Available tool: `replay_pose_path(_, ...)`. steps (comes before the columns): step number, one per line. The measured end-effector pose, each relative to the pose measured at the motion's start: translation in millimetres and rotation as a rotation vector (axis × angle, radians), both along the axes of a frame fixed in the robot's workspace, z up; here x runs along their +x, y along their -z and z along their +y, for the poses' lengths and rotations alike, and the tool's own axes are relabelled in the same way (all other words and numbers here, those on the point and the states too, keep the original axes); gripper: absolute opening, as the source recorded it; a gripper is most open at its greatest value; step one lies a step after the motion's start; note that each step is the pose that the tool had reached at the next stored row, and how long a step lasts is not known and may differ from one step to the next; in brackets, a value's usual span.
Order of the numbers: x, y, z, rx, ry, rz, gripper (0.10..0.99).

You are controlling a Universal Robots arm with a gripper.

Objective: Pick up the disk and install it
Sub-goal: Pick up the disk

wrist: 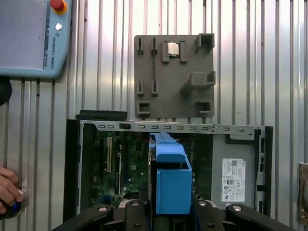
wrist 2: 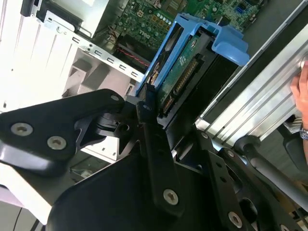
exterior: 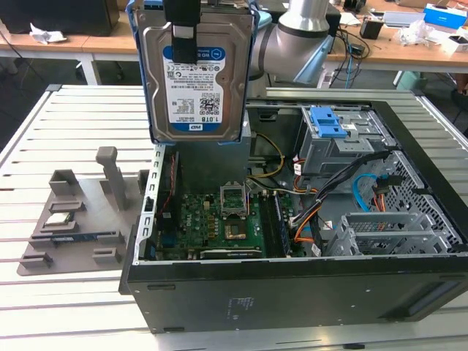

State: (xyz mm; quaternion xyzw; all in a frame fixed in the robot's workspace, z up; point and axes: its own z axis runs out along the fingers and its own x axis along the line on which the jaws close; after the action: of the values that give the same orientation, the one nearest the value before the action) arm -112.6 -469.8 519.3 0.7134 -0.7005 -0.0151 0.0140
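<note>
Grey fixture plate (exterior: 69, 219) lies on the slatted table (exterior: 44, 117) at the exterior view's left. The disk (exterior: 196, 80) hangs upright over the open computer case (exterior: 292, 281), long axis vertical, label facing the exterior camera. The gripper (exterior: 182, 40) reaches down from above, clamped tight on the disk's top end. The arm (exterior: 296, 36) stands behind, to the right.

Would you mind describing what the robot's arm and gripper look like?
The arm has a rounded, silver-grey metal joint housing. The gripper is matte black, built from flat linkage bars fastened with silver screws, as seen in both wrist views.
</note>
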Motion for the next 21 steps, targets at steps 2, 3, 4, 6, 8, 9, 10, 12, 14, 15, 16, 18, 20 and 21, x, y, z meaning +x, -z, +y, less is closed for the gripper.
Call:
replay_pose_path(2,0.0,0.1,-2.9,0.0,0.0,0.0,0.365)
replay_pose_path(3,0.0,0.1,-4.7,0.0,0.0,0.0,0.365)
replay_pose_path(4,0.0,0.1,-6.0,0.0,0.0,0.0,0.365)
replay_pose_path(6,0.0,0.2,-11.2,0.0,0.0,0.0,0.365)
replay_pose_path(8,0.1,0.2,-16.6,-0.001,0.0,0.0,0.365)
replay_pose_path(9,0.0,0.3,-19.4,-0.001,0.0,0.0,0.365)
replay_pose_path(10,0.0,0.3,-21.5,-0.001,0.0,0.0,0.365)
replay_pose_path(12,0.0,0.4,-26.2,-0.001,0.0,0.0,0.365)
replay_pose_path(14,0.0,0.5,-31.5,-0.001,0.0,0.0,0.365)
replay_pose_path(15,0.0,0.5,-34.1,-0.001,0.0,0.0,0.365)
replay_pose_path(16,0.0,0.5,-36.0,-0.001,0.0,0.0001,0.365)
replay_pose_path(18,0.0,0.6,-41.0,-0.001,0.0,0.0,0.365)
replay_pose_path(20,0.0,0.7,-44.2,-0.001,0.0,0.0,0.365)
replay_pose_path(21,0.5,0.8,-45.0,-0.001,0.0,0.0,0.365)
